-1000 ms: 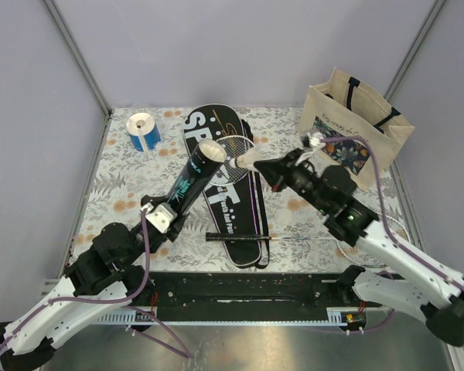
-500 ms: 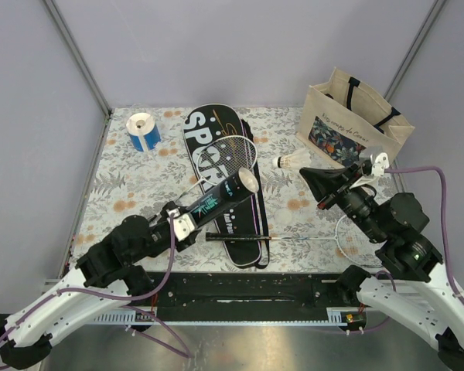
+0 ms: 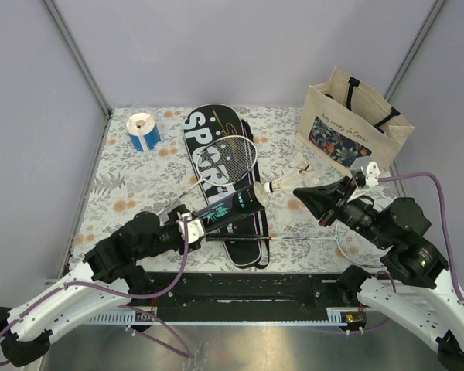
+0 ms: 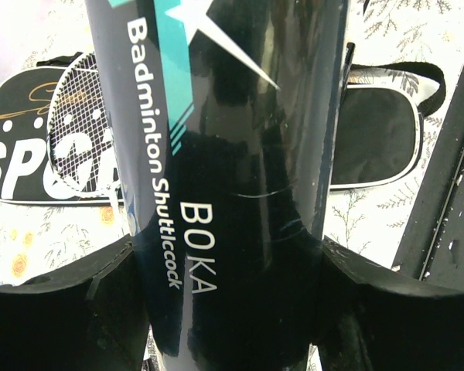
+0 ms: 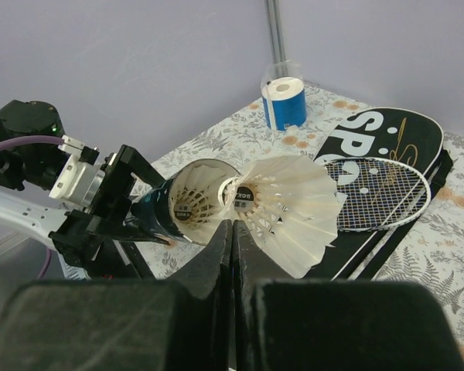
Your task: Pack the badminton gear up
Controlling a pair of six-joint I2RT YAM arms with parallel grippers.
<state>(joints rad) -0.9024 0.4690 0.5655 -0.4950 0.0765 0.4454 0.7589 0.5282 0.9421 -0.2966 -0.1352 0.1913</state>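
At the far-left corner of the desk (image 3: 124, 185) the tape roll (image 3: 143, 131) sits out of it. Our left fingers (image 4: 62, 309) are clamped round the tube (image 3: 232, 205), close to the near edge. In the last second it has swung down from steep and pointing away to low and tilted. Its open mouth now faces right above the case (image 3: 205, 151), which lies mid-desk with a racket (image 3: 233, 157) on it.

Something white inside the mouth looks like one already packed. Just beyond the mouth, cork first, hangs the shuttle (image 5: 286, 205), pinched by its feather rim between our right fingers (image 5: 213, 267), pressed together on it. That arm had pulled back toward the right edge and has now come in again, lined up with the mouth.

We judge this the insertion step, with the shuttle outside still. By the tote (image 3: 356, 116) at the far-right corner lies another white feathered thing, probably one left to pack.
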